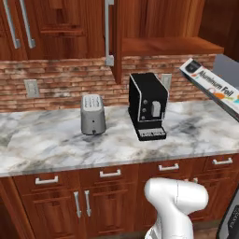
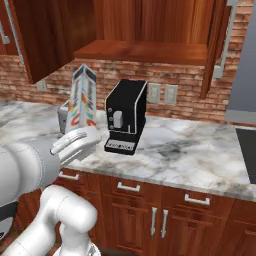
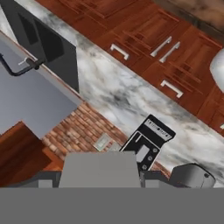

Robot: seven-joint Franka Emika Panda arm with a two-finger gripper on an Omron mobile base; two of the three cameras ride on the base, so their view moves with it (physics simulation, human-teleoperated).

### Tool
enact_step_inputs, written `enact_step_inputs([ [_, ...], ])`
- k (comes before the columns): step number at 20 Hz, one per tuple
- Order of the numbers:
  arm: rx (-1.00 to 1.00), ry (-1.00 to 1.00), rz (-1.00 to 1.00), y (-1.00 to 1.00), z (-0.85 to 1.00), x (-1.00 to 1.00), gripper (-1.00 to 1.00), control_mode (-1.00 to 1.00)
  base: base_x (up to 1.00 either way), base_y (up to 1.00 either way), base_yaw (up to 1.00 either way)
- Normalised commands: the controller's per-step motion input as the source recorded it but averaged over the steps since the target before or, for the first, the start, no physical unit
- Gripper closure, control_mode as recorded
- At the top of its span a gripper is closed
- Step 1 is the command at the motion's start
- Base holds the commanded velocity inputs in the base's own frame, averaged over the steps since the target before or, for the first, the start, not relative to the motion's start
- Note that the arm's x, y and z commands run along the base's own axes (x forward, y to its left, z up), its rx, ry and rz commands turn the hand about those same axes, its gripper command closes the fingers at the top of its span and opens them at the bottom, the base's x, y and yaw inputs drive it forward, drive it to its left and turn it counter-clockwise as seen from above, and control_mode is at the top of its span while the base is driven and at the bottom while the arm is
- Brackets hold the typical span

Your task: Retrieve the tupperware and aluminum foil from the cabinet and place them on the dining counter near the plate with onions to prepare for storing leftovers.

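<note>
The hand [image 2: 84,136] is raised in front of the marble surface [image 2: 190,155], its white fingers partly parted and clamped on the lower end of the foil [image 2: 83,100]. In the right base view the foil stands nearly upright out of the hand, its orange and teal marks facing the camera, and it hides part of the toaster [image 1: 93,114] behind it. In the left base view the foil [image 1: 214,85] shows at the right edge, slanting down to the right, with its dark picture at the upper end and the printed name along its side.

Behind it on the surface, the black coffee machine [image 1: 148,106] stands near the brick wall [image 1: 56,79], with the grey toaster just to its left. Drawers [image 1: 110,173] with short handles run below the surface.

Above, the cabinet [image 2: 145,30] is open, its door [image 2: 220,45] swung out with the long grey bar handle on it, and the wooden shelf [image 2: 142,51] inside is visible. In the hand view the grey top of the foil [image 3: 100,168] fills the lower middle, with the coffee machine [image 3: 146,144] beyond it.
</note>
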Motion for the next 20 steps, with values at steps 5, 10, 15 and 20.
enact_step_inputs([
  [5, 0.0, 0.0, 0.0, 0.0, 0.0, 0.0, 1.0, 1.0, -1.0, -0.04, -0.18],
  [10, 0.0, 0.0, 0.0, 0.0, 0.0, 0.0, 1.0, 1.0, -0.58, -0.34, -0.61],
  [15, 0.0, 0.0, 0.0, 0.0, 0.0, 0.0, 1.0, 1.0, -0.06, -0.09, -0.85],
  [20, 0.0, 0.0, 0.0, 0.0, 0.0, 0.0, 1.0, 1.0, 0.0, 0.04, -1.0],
])
